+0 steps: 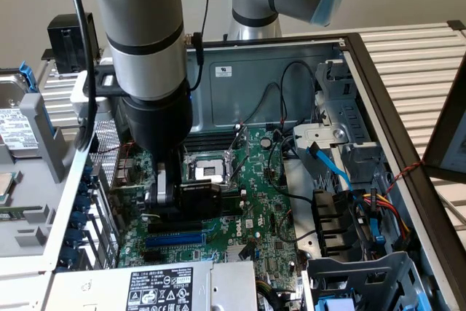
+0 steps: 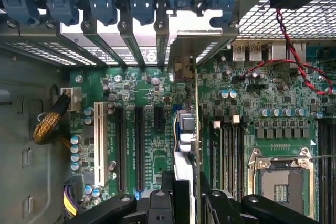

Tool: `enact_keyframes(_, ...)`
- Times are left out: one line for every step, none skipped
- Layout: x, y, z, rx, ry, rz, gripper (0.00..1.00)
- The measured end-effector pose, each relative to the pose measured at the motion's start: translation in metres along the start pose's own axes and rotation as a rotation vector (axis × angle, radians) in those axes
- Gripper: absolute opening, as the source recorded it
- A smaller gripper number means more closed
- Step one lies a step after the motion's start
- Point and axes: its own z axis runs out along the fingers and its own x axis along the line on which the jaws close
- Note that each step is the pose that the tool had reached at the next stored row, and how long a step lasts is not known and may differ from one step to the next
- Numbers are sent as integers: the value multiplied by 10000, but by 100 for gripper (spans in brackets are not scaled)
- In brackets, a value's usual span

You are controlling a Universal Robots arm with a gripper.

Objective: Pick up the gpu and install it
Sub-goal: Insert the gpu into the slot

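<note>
The gripper (image 1: 171,196) clamps the gpu (image 1: 207,198) on edge, low over the motherboard (image 1: 269,209), apparently lined up to meet a slot.

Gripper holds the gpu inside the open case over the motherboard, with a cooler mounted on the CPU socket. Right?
No: the CPU socket is bare, no cooler on it, as the exterior view shows. The rest holds: the gripper grips the gpu inside the open case, over the motherboard.
</note>
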Motion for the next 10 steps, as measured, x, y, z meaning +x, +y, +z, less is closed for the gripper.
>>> enact_keyframes(1,1,5,-2,2,-1,28)
enact_keyframes(2,2,12,-1,1,-1,28)
enact_keyframes(2,3,21,-1,0,0,28)
enact_keyframes(3,4,32,-1,1,-1,28)
enact_keyframes(4,5,45,-2,2,0,28)
enact_keyframes(5,6,54,-2,2,1,28)
enact_keyframes(6,9,59,-5,3,1,28)
enact_keyframes(9,12,62,-7,2,1,28)
enact_keyframes(9,16,65,-10,1,2,28)
enact_keyframes(9,21,67,-13,2,4,28)
